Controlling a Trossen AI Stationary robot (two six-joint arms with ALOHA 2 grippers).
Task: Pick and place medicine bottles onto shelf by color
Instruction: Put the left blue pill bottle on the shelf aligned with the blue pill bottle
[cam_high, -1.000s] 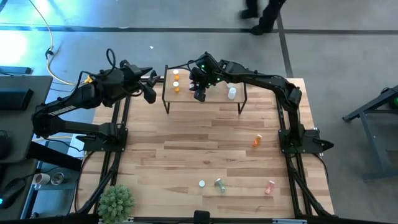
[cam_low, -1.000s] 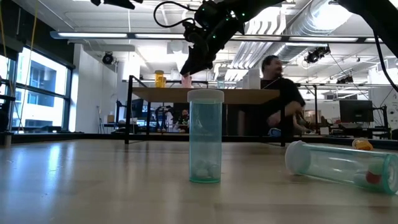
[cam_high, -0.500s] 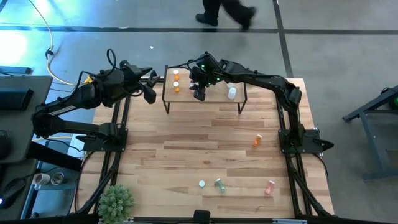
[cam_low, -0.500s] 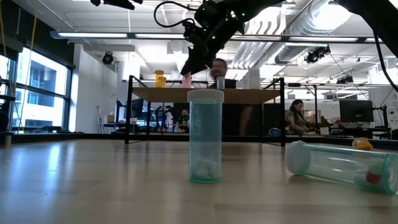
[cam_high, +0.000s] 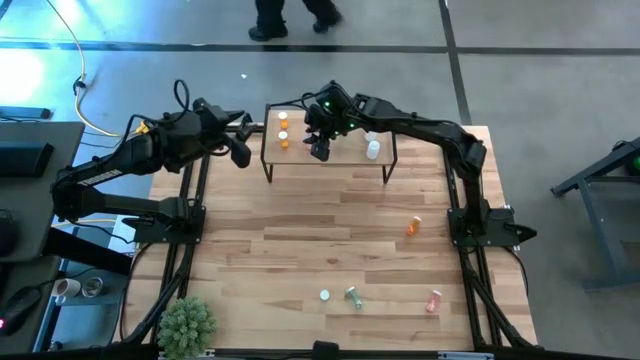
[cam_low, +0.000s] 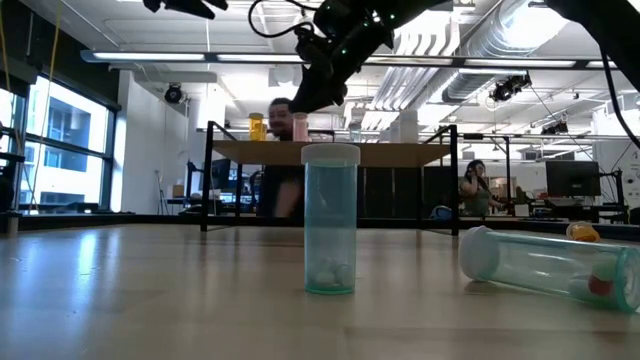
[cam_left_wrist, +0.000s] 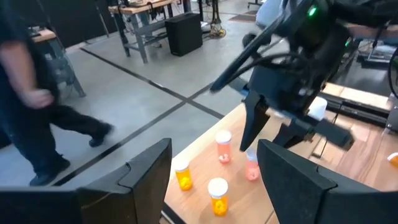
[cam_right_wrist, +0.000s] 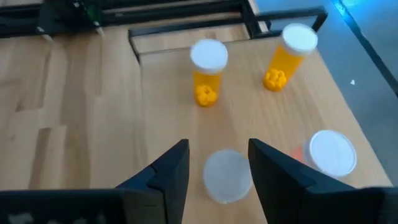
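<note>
Our right gripper (cam_right_wrist: 214, 163) hangs over the shelf (cam_high: 340, 160), fingers apart around a pink bottle (cam_right_wrist: 228, 176) directly below. Left gripper (cam_left_wrist: 211, 171) waits open beside. Bottles look light, slick, tippable; we'd grip mid-body.

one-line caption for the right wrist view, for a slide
Right tool open above a white-capped pink bottle on the shelf, beside two orange bottles.

Upright bottles (cam_high: 283, 133) on shelf (cam_high: 345, 159); perhaps six.
</note>
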